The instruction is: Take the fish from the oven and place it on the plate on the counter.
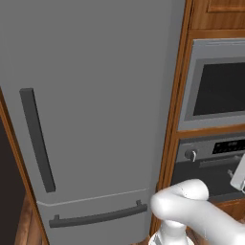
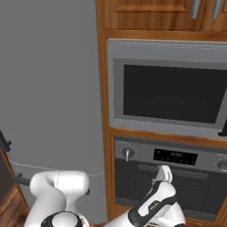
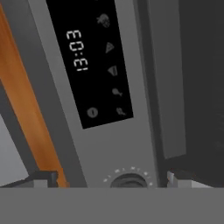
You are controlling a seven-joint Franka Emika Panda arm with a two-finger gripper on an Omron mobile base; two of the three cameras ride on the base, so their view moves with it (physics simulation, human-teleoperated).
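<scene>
1. Standing behind the robot, I see the oven (image 2: 170,177) built into a wooden column, its door shut, so the fish inside cannot be seen.
2. Across the top of the oven front runs a steel panel with a round knob (image 2: 127,153) at its 9 o'clock end and a dark display strip (image 2: 175,156) in the middle; a second knob sits at the 3 o'clock edge of the right base view.
3. A long bar handle (image 2: 173,170) crosses the door just under that panel.
4. Directly above the oven, at 12 o'clock from it, sits a grey-framed unit with a dark window (image 2: 170,95), and wooden cupboards (image 2: 142,11) top the column.
5. A tall grey fridge (image 1: 91,110) fills the space at 9 o'clock of the oven, with one dark handle upright and another lying across its lower drawer.
6. The white arm bends up from the base and reaches toward the oven front; the hand ends just beside the door handle in the right base view.
7. The gripper (image 3: 107,178) is spread wide with nothing between its fingers, its tips rising at 7 and 5 o'clock in the hand view.
8. In the hand view the display strip (image 3: 89,61) looms close and tilted, with lit digits and small icons, and a knob (image 3: 128,179) sits between the fingertips (image 3: 43,177).
</scene>
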